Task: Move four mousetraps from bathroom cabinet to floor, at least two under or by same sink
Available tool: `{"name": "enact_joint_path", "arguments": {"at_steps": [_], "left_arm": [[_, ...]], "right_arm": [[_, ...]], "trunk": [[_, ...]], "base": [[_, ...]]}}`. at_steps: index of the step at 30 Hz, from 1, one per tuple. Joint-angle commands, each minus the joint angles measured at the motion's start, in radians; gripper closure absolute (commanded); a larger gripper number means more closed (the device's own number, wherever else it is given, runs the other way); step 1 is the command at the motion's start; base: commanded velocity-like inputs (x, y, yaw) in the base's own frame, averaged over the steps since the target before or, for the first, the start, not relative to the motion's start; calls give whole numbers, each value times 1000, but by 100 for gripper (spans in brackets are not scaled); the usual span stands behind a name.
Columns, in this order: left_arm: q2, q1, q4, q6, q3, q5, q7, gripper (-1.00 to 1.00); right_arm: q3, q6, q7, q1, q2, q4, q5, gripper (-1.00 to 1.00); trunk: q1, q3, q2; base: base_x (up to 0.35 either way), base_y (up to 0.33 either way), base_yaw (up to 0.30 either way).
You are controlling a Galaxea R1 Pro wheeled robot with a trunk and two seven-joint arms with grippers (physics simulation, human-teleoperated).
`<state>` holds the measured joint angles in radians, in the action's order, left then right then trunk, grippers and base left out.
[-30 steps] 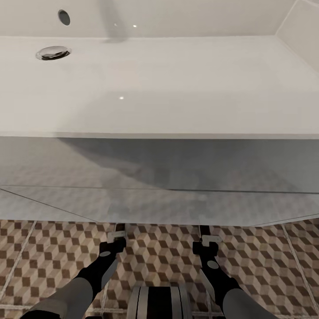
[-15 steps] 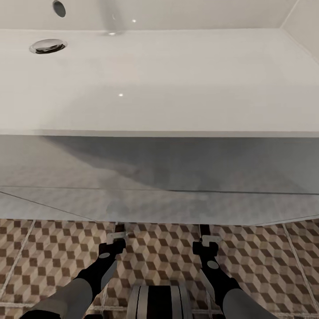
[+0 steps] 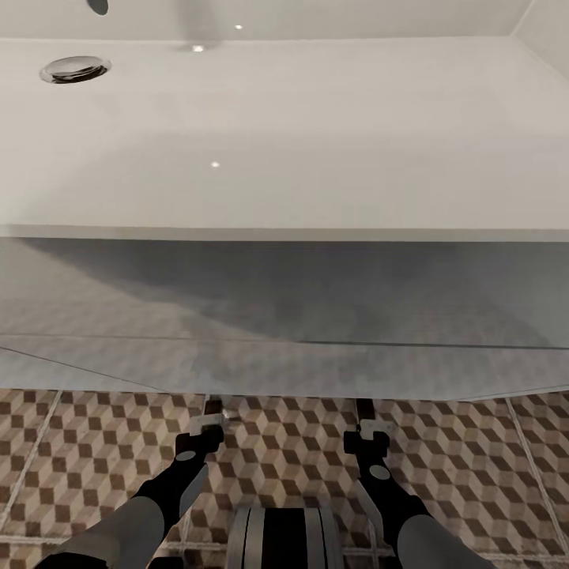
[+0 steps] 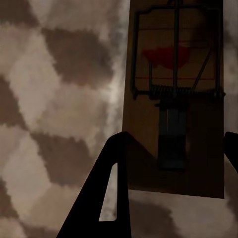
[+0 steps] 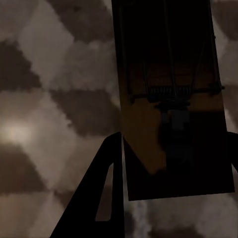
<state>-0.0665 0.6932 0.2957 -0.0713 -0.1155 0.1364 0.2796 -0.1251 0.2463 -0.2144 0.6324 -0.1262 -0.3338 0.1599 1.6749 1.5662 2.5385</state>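
Since each gripper carries a trap close to the tiled floor (image 3: pixel 284 442) at the foot of the white sink (image 3: pixel 284 142), the step in hand seems to be setting both down there; done well, each arm should sink until the board lies flat on the tiles, then the jaws should part before lifting straight away, so neither trap tips or slides off.

Seen from the head, both arms reach forward and down, side by side and well apart, wrists angled at the floor near the vanity's lower edge. The left gripper (image 3: pixel 212 417) is closed on the near end of the left trap (image 4: pixel 173 99), whose wire and red spot face the wrist camera, the board lying lengthwise between the fingers (image 4: pixel 111 188). The right gripper (image 3: pixel 368 419) likewise grips the right trap (image 5: pixel 171 99), darker in shadow. Whether either board already touches the tiles cannot be told
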Motion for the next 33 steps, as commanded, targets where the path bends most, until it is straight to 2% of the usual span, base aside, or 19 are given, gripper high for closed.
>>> {"name": "enact_joint_path", "arguments": {"at_steps": [1,7,13,15,22,33], "left_arm": [[0,0,-1,-4,-9,10,6,100],[1,1,-1,-17,-12,5,5,100],[2,1,-29,-163,-12,9,6,100],[2,0,-51,-188,-12,9,6,100],[2,1,-80,-208,-12,10,6,100],[1,1,-85,-208,-12,11,6,100]], "right_arm": [[-8,4,1,1,-1,1,9,100],[-8,4,1,1,-2,1,9,100],[-7,15,1,0,-4,1,14,100],[-7,34,1,1,-4,1,14,100],[-8,68,1,1,-3,3,9,100],[-8,65,1,1,-3,5,8,100]], "trunk": [[0,0,0],[0,0,0],[0,0,0],[0,0,0],[0,0,0],[0,0,0]], "base": [[0,0,0],[0,0,0],[0,0,0],[0,0,0],[0,0,0],[0,0,0]]}}
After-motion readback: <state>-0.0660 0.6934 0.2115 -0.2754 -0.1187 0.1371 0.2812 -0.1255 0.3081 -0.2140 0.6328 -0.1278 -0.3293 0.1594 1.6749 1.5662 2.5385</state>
